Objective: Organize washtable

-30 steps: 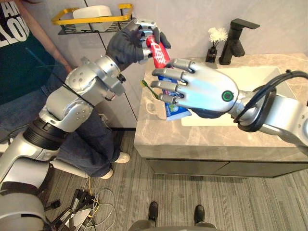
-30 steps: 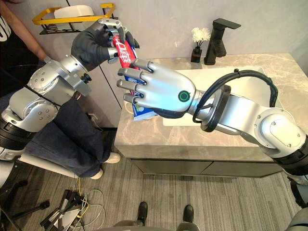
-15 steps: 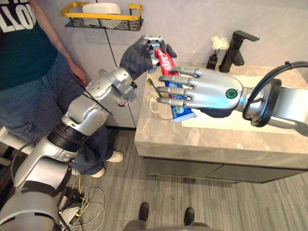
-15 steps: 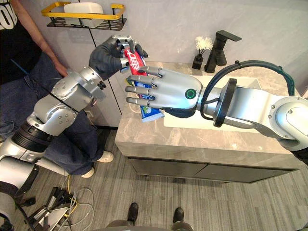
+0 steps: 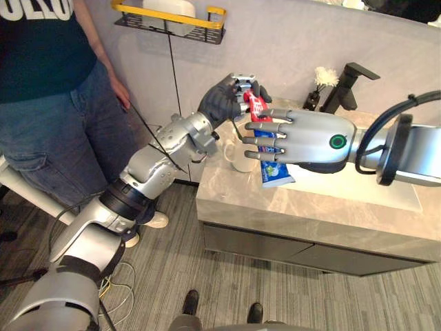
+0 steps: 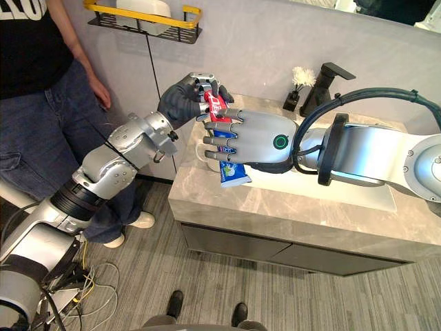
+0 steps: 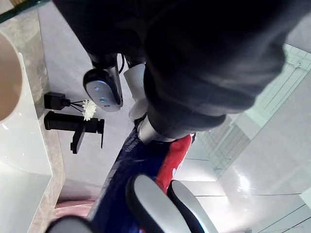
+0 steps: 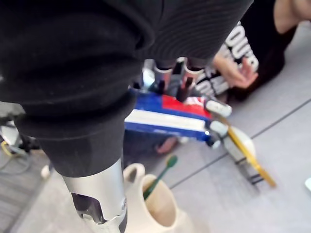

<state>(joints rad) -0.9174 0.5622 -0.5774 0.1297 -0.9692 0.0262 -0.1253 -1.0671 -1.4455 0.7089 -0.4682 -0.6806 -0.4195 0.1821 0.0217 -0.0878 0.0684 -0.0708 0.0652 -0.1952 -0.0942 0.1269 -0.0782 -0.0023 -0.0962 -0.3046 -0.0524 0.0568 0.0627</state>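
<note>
A red, white and blue toothpaste tube (image 5: 258, 109) hangs tilted over the counter's back left corner. My left hand (image 5: 226, 98) is shut on its upper end, seen close as red and blue in the left wrist view (image 7: 171, 162). My right hand (image 5: 306, 139) lies across the tube's middle with nearly straight fingers (image 6: 219, 141), thumb apart. The tube's blue lower end (image 6: 234, 175) sticks out below that hand. Just beneath stands a white cup (image 8: 158, 206) holding a green toothbrush (image 8: 161, 174).
The grey stone counter (image 5: 310, 214) holds a white sink (image 5: 389, 189), a black faucet (image 5: 348, 81) and a small black vase with a white flower (image 5: 319, 83) at the back. A yellow-rimmed black shelf (image 5: 172, 15) hangs on the wall. A person (image 5: 48, 103) stands at the left.
The whole picture has shifted, so the camera moved. Both hands stay together on the tube and now sit a little closer over the cup.
</note>
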